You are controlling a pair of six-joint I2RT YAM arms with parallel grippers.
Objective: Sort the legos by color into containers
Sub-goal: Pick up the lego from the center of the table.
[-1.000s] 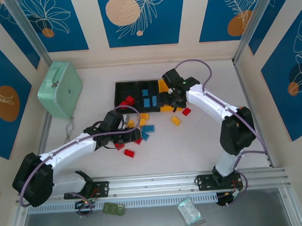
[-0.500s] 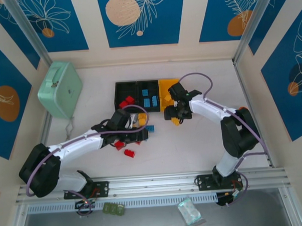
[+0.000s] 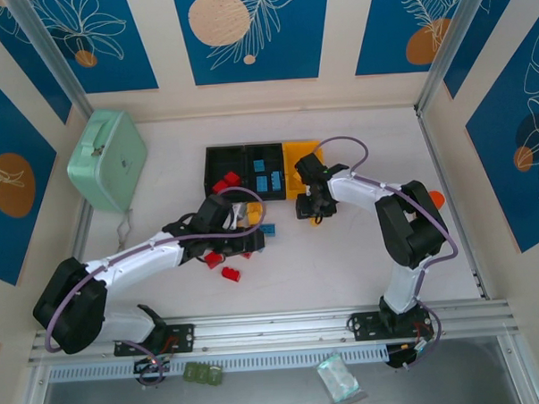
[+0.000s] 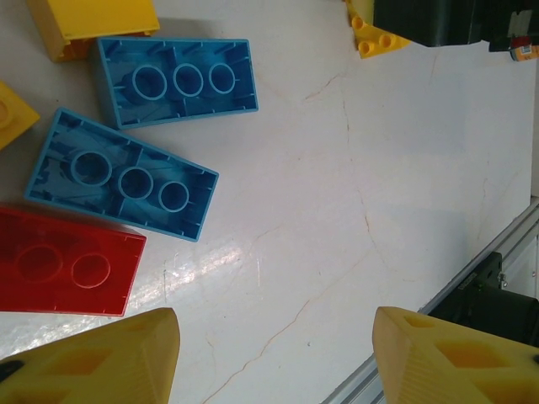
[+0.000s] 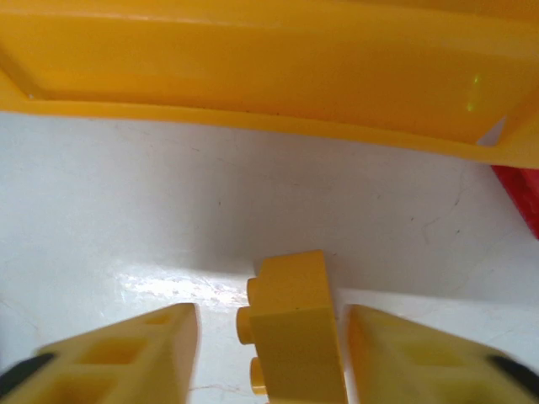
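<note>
Three joined containers stand at the back: a black one (image 3: 223, 161), a black one (image 3: 266, 166) holding blue legos, and a yellow-orange one (image 3: 300, 160) (image 5: 269, 67). My right gripper (image 3: 313, 211) (image 5: 271, 337) is down on the table just in front of the yellow-orange one. It is open, with a small yellow lego (image 5: 295, 328) between its fingers and a gap on each side. My left gripper (image 3: 251, 241) (image 4: 274, 362) is open over bare table. Beside it lie two blue legos (image 4: 174, 80) (image 4: 122, 174) and a red lego (image 4: 67, 261).
A mint-green case (image 3: 107, 160) stands at the back left. Red legos (image 3: 230, 273) lie near the left arm and more red ones (image 3: 226, 181) in the black container. A red lego (image 5: 518, 198) lies right of the right gripper. Metal rails (image 3: 275, 327) edge the near side.
The right gripper came down from over the yellow-orange container to the table, and its jaws narrowed around the yellow lego. The left arm shifted slightly right, then held still.
</note>
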